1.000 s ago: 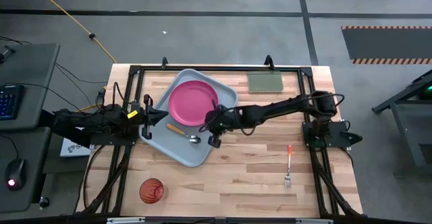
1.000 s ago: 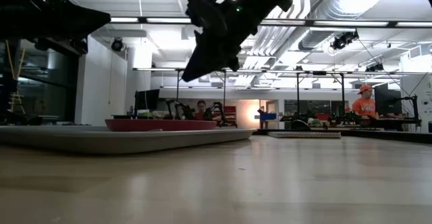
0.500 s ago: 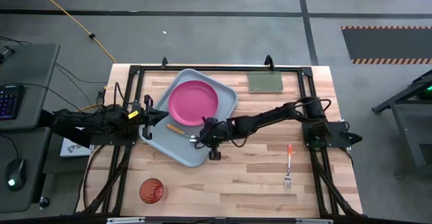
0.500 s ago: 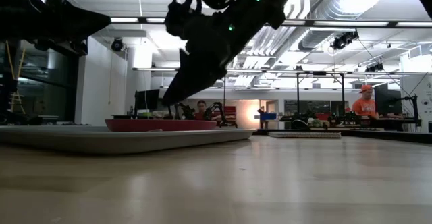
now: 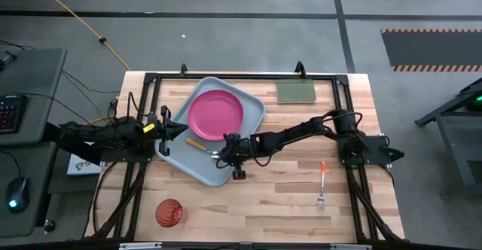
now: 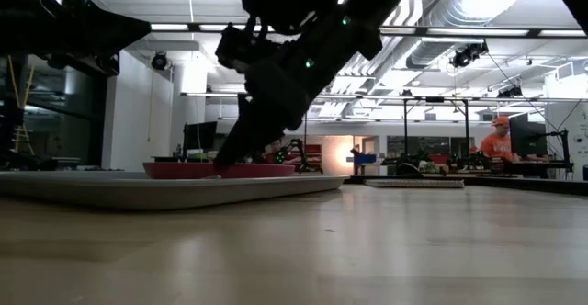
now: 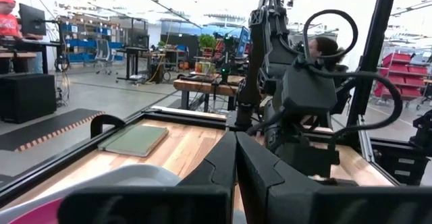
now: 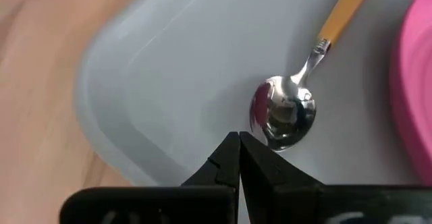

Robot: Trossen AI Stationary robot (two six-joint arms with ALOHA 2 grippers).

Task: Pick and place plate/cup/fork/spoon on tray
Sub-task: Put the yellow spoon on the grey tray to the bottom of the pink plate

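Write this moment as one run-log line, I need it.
right gripper: shut, over grey-blue plastic tray beside orange-handled metal spoon | left gripper: shut, at tray edge

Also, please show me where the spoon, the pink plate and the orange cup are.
Small metal spoon with orange plastic handle [image 8: 287, 113], right wrist view, on its shiny bowl.
Round magenta-pink plastic plate [image 5: 215, 114], high view, on its centre.
Translucent orange-red plastic cup [image 5: 169, 213], high view, on its opening.

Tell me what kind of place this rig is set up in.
Probably a robotics lab or workshop: the low view shows exposed ceiling ducts and workbenches with more arm rigs; the high view shows hazard-striped floor mats.
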